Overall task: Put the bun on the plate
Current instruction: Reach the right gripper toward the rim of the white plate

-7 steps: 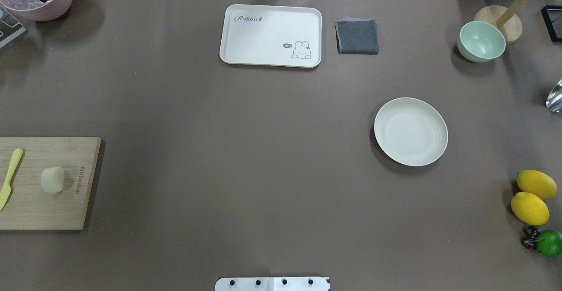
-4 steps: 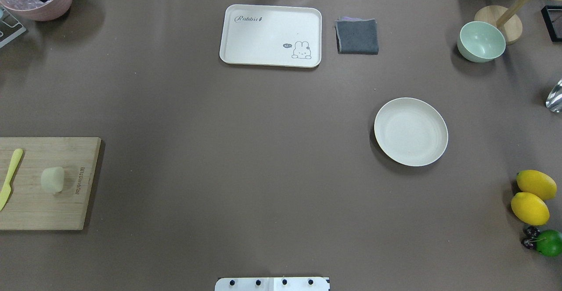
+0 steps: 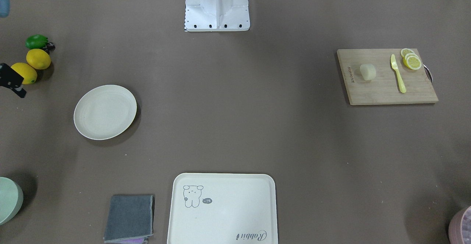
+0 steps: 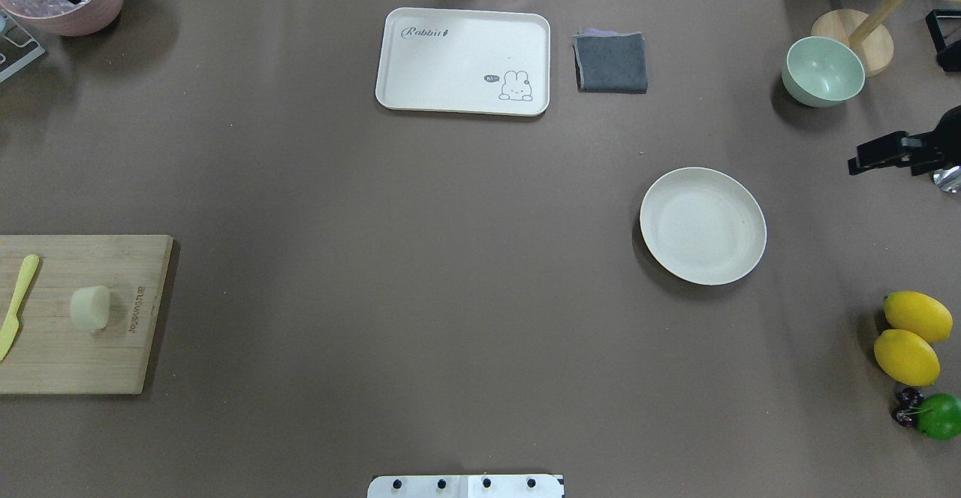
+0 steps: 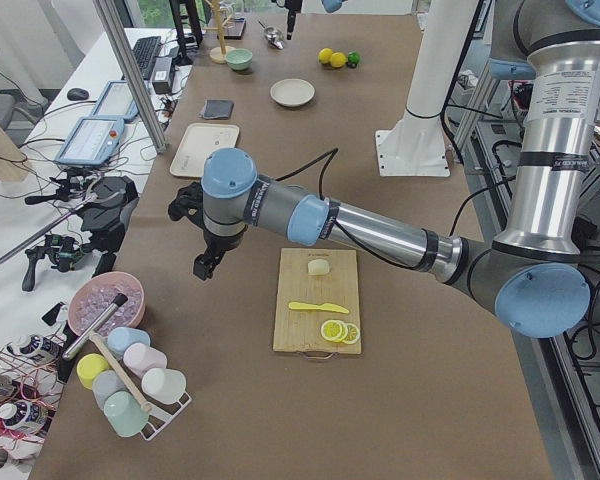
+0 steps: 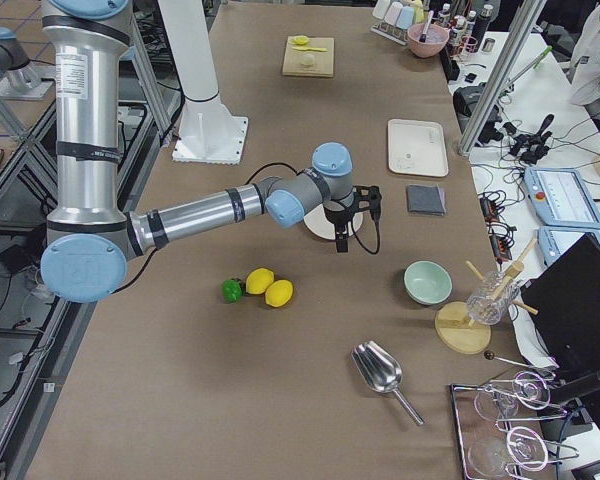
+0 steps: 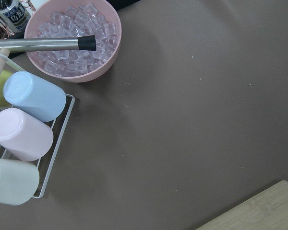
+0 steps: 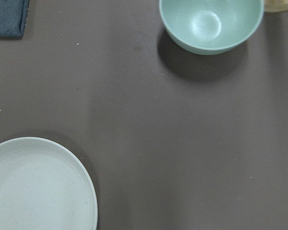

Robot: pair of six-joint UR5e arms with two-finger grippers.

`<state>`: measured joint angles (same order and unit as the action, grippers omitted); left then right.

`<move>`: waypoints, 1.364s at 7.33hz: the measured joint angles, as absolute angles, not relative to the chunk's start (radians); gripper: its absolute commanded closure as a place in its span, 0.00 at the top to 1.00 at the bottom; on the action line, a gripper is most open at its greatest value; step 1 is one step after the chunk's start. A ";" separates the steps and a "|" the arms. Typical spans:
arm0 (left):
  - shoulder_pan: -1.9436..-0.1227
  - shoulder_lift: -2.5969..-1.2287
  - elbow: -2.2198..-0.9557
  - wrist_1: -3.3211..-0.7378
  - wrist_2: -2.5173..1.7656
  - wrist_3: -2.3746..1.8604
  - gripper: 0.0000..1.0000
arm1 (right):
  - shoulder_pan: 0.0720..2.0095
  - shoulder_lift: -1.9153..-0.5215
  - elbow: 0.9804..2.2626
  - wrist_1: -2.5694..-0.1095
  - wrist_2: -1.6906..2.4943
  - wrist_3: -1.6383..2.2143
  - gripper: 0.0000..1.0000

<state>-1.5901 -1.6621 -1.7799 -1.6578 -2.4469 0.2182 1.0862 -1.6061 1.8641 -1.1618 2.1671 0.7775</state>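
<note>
Smooth rounded bun on wood board; rimmed round plate; L fingers, R fingers: can't tell.

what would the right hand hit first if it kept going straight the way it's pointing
Probably the bare table: the right hand points down, and its wrist view shows only brown cloth ahead, between the plate and the green bowl. Its height is unclear.

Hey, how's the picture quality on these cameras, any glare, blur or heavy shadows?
Overhead exterior: even light, sharp, with a soft shadow just left of the plate. Right wrist-mounted: the green bowl has a bright glare spot inside and casts a dark shadow. Exterior front-facing: the bun looks crisp, with little shadow. Left wrist-mounted: no obvious blur.
</note>
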 measured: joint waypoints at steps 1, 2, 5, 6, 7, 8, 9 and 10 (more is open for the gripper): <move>-1.576 -1.662 -1.779 -1.670 -2.448 0.214 0.98 | 1.007 -1.587 1.811 -1.057 2.122 0.888 0.94; -1.568 -1.662 -1.779 -1.680 -2.448 0.211 0.97 | 0.943 -1.573 1.754 -0.948 2.077 0.985 0.90; -1.562 -1.662 -1.780 -1.693 -2.448 0.210 0.97 | 0.833 -1.564 1.661 -0.789 2.003 1.124 0.82; -1.562 -1.661 -1.779 -1.693 -2.448 0.210 0.98 | 0.806 -1.566 1.656 -0.782 1.981 1.143 0.75; -1.562 -1.661 -1.779 -1.693 -2.448 0.210 0.98 | 0.787 -1.570 1.656 -0.780 1.959 1.152 0.41; -1.562 -1.661 -1.779 -1.693 -2.448 0.210 0.98 | 0.774 -1.574 1.656 -0.780 1.941 1.156 0.00; -1.562 -1.661 -1.779 -1.694 -2.448 0.210 0.97 | 0.769 -1.576 1.659 -0.779 1.934 1.157 0.00; -1.562 -1.661 -1.779 -1.693 -2.448 0.210 0.97 | 0.768 -1.576 1.667 -0.779 1.934 1.157 0.00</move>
